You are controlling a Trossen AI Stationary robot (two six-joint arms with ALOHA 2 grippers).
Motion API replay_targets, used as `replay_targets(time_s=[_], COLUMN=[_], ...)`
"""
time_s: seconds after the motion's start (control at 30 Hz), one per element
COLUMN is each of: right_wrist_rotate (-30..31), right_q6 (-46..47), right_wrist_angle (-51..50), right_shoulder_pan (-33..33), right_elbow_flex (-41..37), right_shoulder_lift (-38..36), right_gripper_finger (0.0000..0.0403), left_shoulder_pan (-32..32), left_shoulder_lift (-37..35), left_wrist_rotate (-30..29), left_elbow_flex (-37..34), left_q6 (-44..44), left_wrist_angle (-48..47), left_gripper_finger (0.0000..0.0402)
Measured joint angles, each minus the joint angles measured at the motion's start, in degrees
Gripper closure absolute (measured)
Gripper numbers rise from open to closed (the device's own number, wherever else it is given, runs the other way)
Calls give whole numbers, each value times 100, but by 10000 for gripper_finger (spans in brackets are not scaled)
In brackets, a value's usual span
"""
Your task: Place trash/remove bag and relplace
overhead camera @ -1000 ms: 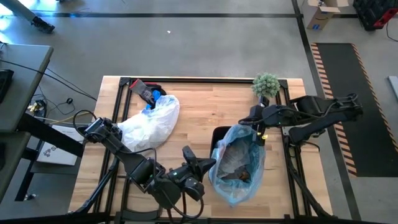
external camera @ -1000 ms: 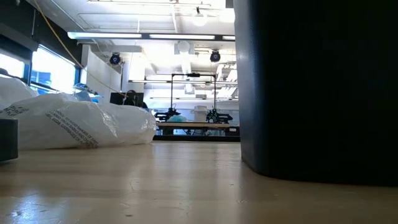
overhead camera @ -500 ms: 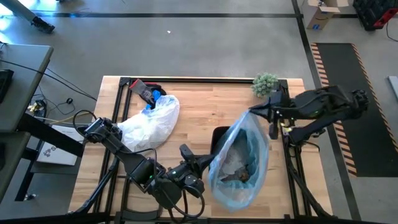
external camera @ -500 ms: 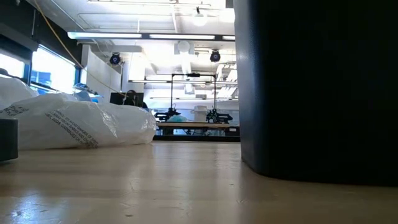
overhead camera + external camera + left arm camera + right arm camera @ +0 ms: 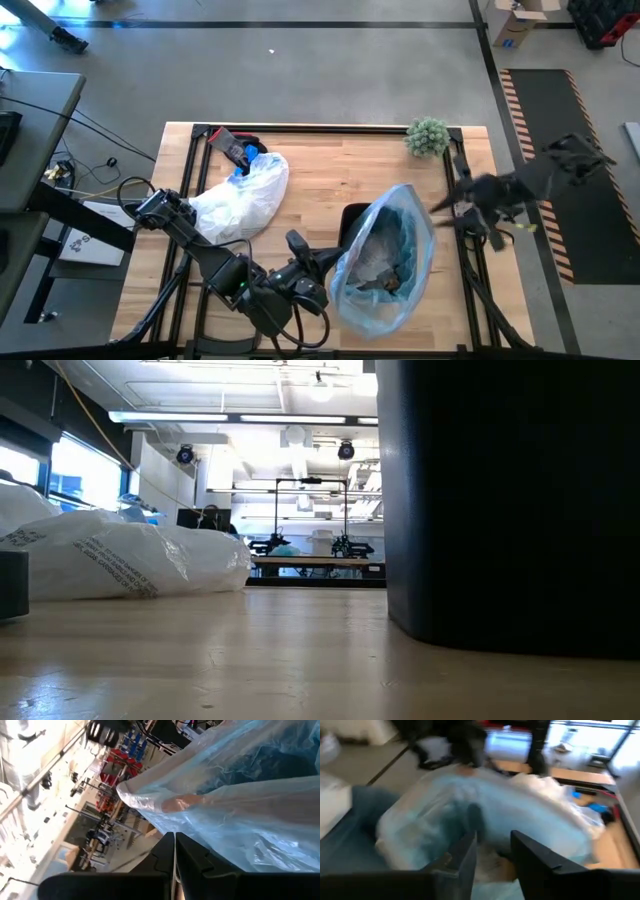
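Note:
The light-blue bag [image 5: 385,258] stands puffed up at the near right of the table, over the black bin [image 5: 352,222]. The bin's dark wall [image 5: 500,510] fills the low view's right. Brown paper trash [image 5: 385,280] lies inside the bag. My left gripper [image 5: 335,264] is shut at the bag's left edge. My right gripper [image 5: 452,207] hangs blurred beyond the bag's far right corner, near the table's right edge. It is open, with nothing between its fingers [image 5: 465,860], and faces the bag [image 5: 485,820]. My left gripper pinches the bag's left rim [image 5: 172,827] between its two shut fingers. It comes in nearly level from the table's left. The thin plastic rises slack beyond the fingertips, and the rest of the bag stays around the bin.
A whiter plastic bag [image 5: 245,195] lies at the far left of the table, also seen in the low view [image 5: 120,555]. A red-and-black tool [image 5: 232,148] lies behind it. A small green plant [image 5: 427,135] stands at the far right corner.
My right gripper drew the bag's far right rim up and toward the table's right edge. It then came off the bag and swung further up and right. The bag stands taller and fuller than before. The left gripper kept its place.

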Motion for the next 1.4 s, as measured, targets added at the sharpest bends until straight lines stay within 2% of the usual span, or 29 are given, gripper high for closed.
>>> replay_targets(time_s=[0.17, 0.33, 0.5, 0.7, 0.8, 0.97, 1.07, 1.23, 1.4], right_wrist_rotate=[56, 313, 493, 827, 965, 1303, 1437, 2191, 4169], right_q6=[41, 171, 619, 298, 145, -12, -111, -636, -1612], right_wrist_angle=[-484, -1217, -2165, -2193, -2202, -2205, -2218, -2206, -2051], right_shoulder_pan=[795, 1390, 1785, 2079, 2184, 2388, 2433, 2515, 2591], right_elbow_flex=[-289, -449, -137, 258, 308, 365, 469, 945, 1309], right_shoulder_lift=[306, 1119, 1890, 2305, 2365, 2292, 2249, 2242, 2250], right_gripper_finger=[269, 270, 270, 272, 294, 383, 394, 401, 402], left_shoulder_pan=[4, 17, 42, 165, 235, 282, 291, 289, 289], left_shoulder_lift=[0, 0, 0, 0, 2, 2, 7, 7, 7], left_wrist_rotate=[57, 284, 352, 465, 619, 749, 721, 755, 756], left_elbow_flex=[0, 0, 0, 0, 0, 0, -2, -2, -2], left_q6=[-813, -1442, -1818, -1895, -1896, -2002, -2012, -2029, -2013], left_wrist_angle=[-381, -781, -1038, -1038, -1039, -1150, -1166, -1171, -1167], left_gripper_finger=[402, 402, 402, 402, 402, 402, 402, 402, 402])
